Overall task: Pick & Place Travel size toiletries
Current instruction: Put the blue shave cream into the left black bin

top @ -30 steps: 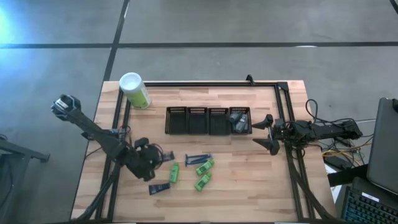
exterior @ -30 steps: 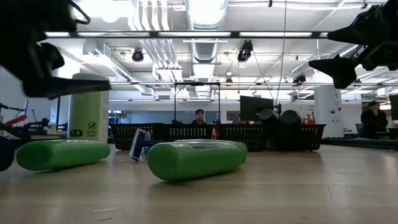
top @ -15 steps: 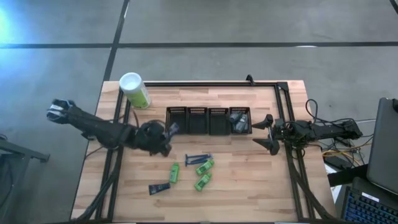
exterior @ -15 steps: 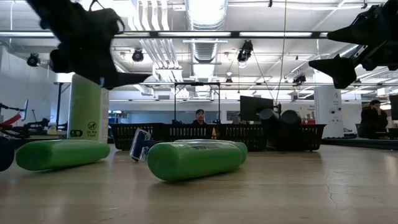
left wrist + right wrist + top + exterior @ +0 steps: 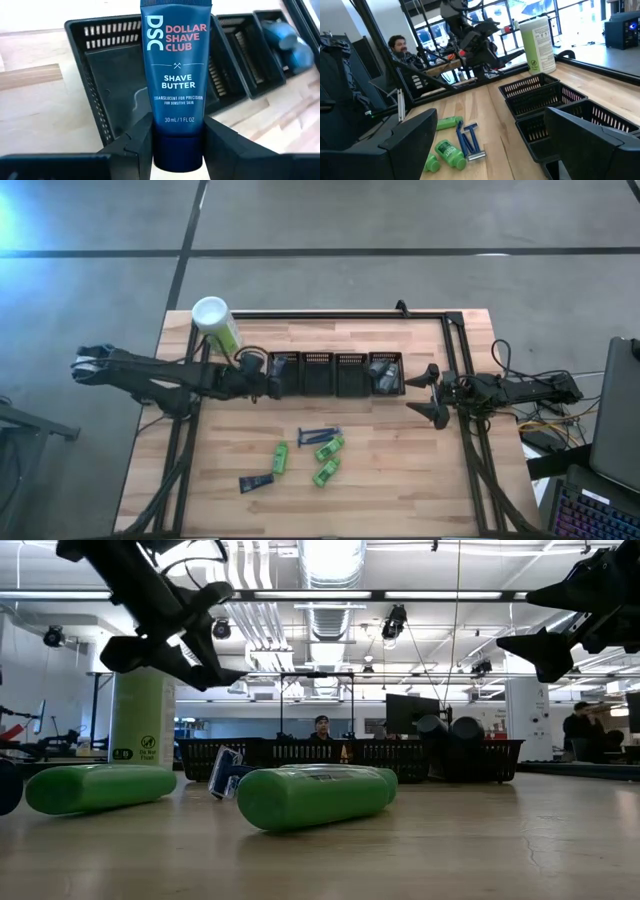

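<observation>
My left gripper (image 5: 268, 378) (image 5: 177, 125) is shut on a dark navy tube (image 5: 175, 70) and hangs over the leftmost black mesh bin (image 5: 284, 375) (image 5: 100, 80). On the wood near the table's near edge lie three bright green tubes (image 5: 281, 457) (image 5: 330, 448) (image 5: 325, 472), thin blue razors (image 5: 320, 434) and a second navy tube (image 5: 256, 482). Grey oval bottles (image 5: 383, 374) sit in the rightmost bin. My right gripper (image 5: 432, 395) (image 5: 500, 150) waits open, above the table to the right of the bins. My left gripper pinches the navy tube at its cap end (image 5: 177, 147) between its two fingers (image 5: 137, 145). The fingers reach in from the table's left, and the tube sticks out forward along them. The tube is lifted clear, with its flat crimped end over the leftmost bin.
Four black mesh bins (image 5: 335, 373) stand in a row across the table's middle. A tall pale-green white-capped canister (image 5: 216, 325) stands at the far left corner. A black frame (image 5: 330, 314) runs along the far edge and both sides. People show in the room beyond.
My left gripper has risen from the near-left part of the table and swung toward the far edge and the right, to the leftmost bin, staying shut on the navy tube, which is lifted clear of the wood. The right arm kept still.
</observation>
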